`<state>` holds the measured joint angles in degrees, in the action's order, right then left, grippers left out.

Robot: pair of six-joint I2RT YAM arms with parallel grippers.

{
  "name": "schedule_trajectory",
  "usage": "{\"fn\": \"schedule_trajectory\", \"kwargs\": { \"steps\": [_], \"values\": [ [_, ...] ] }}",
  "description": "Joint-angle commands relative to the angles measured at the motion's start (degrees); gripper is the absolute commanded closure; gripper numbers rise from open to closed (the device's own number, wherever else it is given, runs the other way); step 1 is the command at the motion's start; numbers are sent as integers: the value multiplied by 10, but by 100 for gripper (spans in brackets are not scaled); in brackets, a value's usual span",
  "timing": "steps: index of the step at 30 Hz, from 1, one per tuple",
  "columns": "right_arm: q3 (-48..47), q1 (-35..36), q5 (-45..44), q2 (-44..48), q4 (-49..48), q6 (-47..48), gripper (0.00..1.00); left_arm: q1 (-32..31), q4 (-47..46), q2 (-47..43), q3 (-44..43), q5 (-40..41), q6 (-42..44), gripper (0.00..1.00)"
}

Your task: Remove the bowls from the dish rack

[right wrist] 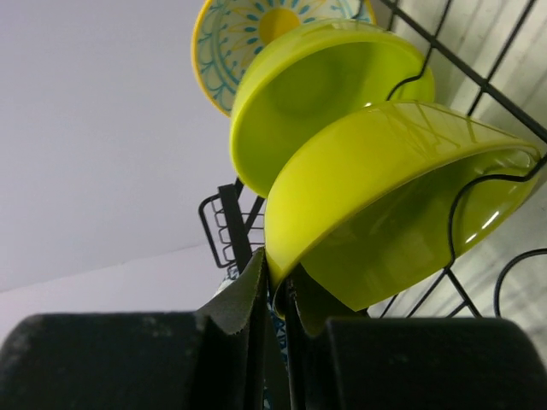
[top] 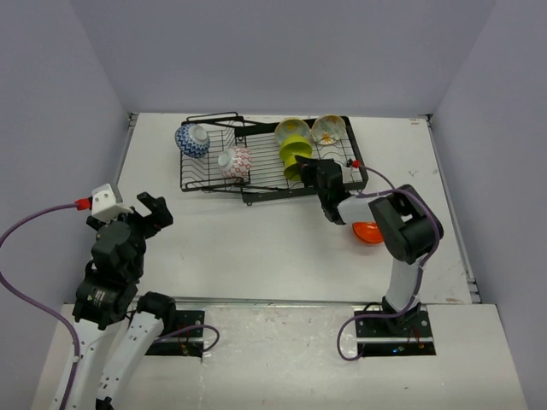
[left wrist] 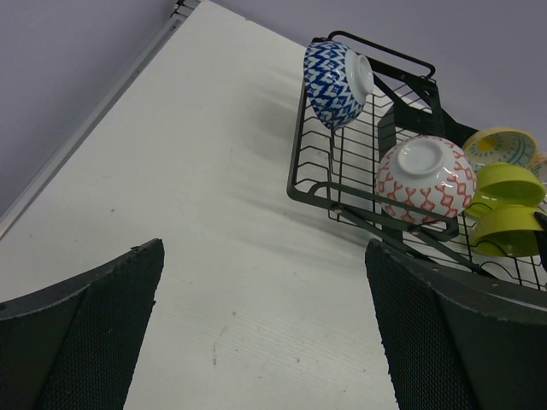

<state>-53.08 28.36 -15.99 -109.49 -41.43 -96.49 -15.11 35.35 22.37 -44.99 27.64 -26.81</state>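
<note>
Right wrist cam only: right gripper [right wrist: 275,282] has its fingers almost pressed together, pinching the thin rim of the front lime bowl [right wrist: 376,196]. The top view hides that contact behind the wrist. That bowl stands on edge at the right end of the dish rack [top: 263,166], with the rear lime bowl [right wrist: 316,94] just behind it, then the cream bowl [right wrist: 248,34] with a yellow centre and teal strokes. Both limes are glossy, smooth and plain. Left wrist cam covers the other end: blue bowl [left wrist: 335,84] on edge with a zigzag print, red-and-white bowl [left wrist: 425,178] tipped with its foot ring toward the camera, lattice print. The rack is a thin black wire grid with prongs. Only the top view shows the orange bowl [top: 367,231], out on the white table [top: 256,248] in front of the rack's right end, half hidden by the right arm. Left gripper [left wrist: 263,248] is spread wide above the table, well apart from the rack; pads [left wrist: 102,325] are dark and fine-dimpled.
</note>
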Motion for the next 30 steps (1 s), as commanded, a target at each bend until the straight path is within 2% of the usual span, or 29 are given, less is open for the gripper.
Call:
{"fn": "schedule_trajectory", "kwargs": {
  "steps": [1,6,11,17,27,29,30],
  "values": [
    [25,8,-12,7,-135,43,100,4,-21,-1,3,-5,11,0],
    [39,8,2,-8,-264,80,100,4,-20,2,3,-1,11,0],
    [47,8,13,-5,-325,104,100,4,-19,5,2,0,11,0],
    [52,7,46,34,-393,197,100,4,-21,2,2,-6,12,0],
    [26,9,157,131,-316,385,100,4,-21,0,2,-7,13,0],
    [19,20,184,208,-233,467,100,4,-22,0,2,-8,14,0],
    [5,28,179,241,-75,503,100,4,-21,0,2,-8,14,0]
  ]
}}
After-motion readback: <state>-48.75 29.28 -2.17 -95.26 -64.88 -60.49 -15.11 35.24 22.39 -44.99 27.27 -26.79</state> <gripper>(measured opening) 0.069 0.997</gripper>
